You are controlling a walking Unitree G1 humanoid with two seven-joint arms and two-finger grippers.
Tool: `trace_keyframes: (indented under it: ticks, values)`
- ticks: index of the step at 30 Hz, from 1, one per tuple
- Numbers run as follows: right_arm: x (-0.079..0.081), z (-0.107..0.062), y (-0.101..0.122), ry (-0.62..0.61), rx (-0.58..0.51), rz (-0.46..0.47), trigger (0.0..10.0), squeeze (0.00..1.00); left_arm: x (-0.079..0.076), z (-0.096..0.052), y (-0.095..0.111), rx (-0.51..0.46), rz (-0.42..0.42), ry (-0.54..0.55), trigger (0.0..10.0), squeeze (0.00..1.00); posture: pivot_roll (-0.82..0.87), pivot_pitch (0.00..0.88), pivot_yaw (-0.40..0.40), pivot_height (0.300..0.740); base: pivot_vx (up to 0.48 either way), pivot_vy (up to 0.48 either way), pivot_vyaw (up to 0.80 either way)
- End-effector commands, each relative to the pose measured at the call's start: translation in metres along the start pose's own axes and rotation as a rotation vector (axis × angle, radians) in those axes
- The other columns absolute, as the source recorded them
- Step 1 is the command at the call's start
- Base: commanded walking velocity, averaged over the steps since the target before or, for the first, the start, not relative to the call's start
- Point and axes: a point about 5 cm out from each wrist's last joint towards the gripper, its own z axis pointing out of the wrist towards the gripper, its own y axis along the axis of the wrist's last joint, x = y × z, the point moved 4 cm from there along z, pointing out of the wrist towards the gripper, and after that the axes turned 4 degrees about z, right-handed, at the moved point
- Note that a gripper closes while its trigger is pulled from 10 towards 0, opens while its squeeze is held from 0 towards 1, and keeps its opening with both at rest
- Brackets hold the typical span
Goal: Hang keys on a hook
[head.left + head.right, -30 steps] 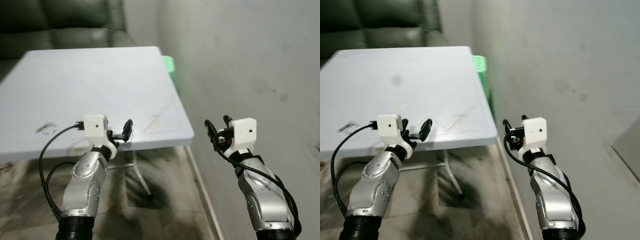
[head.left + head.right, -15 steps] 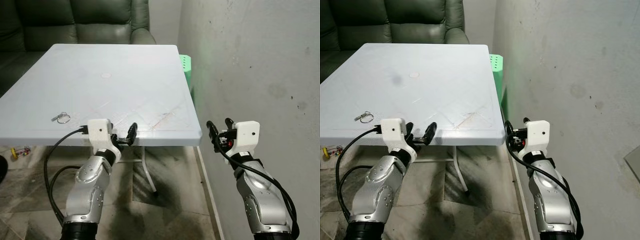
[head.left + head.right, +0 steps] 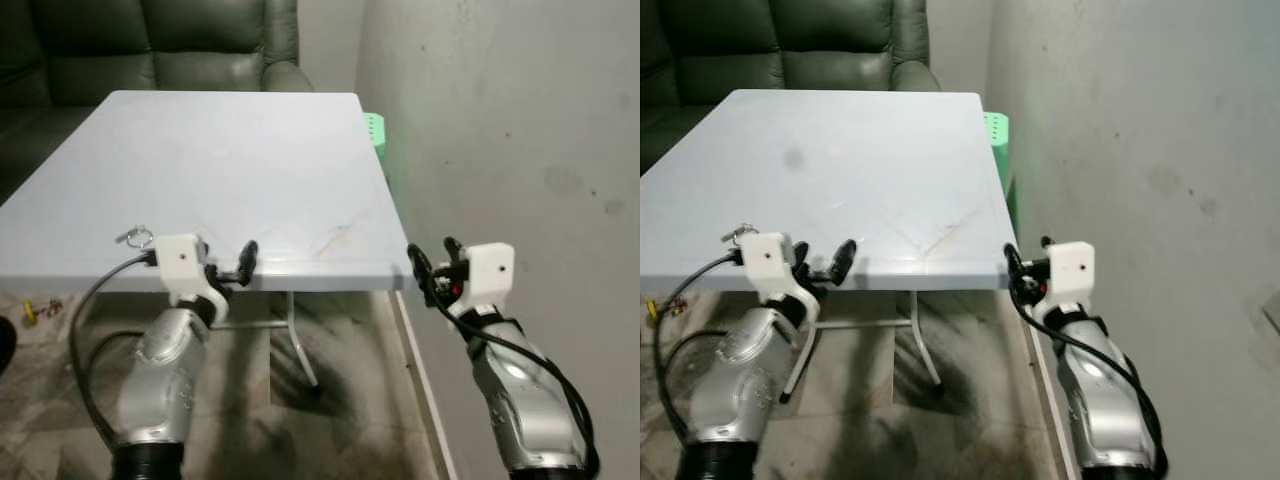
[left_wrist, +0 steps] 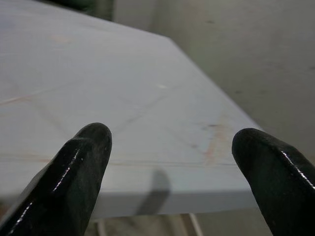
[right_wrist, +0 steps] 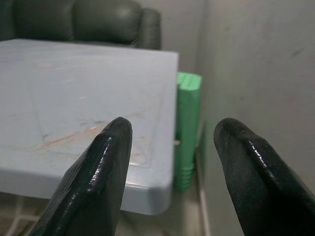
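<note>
A pale grey worktop (image 3: 230, 160) stands before the robot, with a dark green sofa (image 3: 150, 45) beyond its far edge and a grey wall (image 3: 520, 120) along its right side. A green plastic object (image 3: 374, 135) sits in the gap between the worktop's right edge and the wall. The keys (image 3: 133, 237), a small metal ring with something attached, lie on the worktop close to its near edge, towards the near left corner.

The left gripper (image 3: 230, 270) is raised at the near edge of the worktop, fingers (image 4: 81, 167) spread apart and holding nothing; the keys lie just to the left of its white wrist housing. The right gripper (image 3: 432, 262) hovers off the near right corner of the worktop, between the worktop and the wall, likewise open and empty. In the right wrist view, its fingers (image 5: 96, 182) frame the worktop's near right corner and the green object.

Compared with half a second ago, the whole scene sits slightly differently in the head views, consistent with camera motion. The left gripper now appears nearer the keys, its housing almost level with them. The keys keep their place on the worktop, and both grippers remain open. The tiled floor (image 3: 330, 400) shows beneath the worktop.
</note>
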Motion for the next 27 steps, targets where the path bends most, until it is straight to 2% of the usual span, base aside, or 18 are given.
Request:
trace_keyframes:
  ticks: [1,27]
  values:
    - [0.0057,0.0019,0.0029,0.021,-0.008,0.012,10.0,0.00,0.0094,-0.0015,0.0053,-0.010,0.012,0.030,10.0,0.00,-0.04,0.000,-0.068,0.740,0.000,0.465,0.00]
    - [0.0068,0.0001,0.0017,0.038,0.008,0.013,10.0,0.00,0.0138,-0.0028,0.0040,-0.002,0.008,0.047,10.0,0.00,-0.05,0.000,-0.073,0.740,0.000,0.468,0.00]
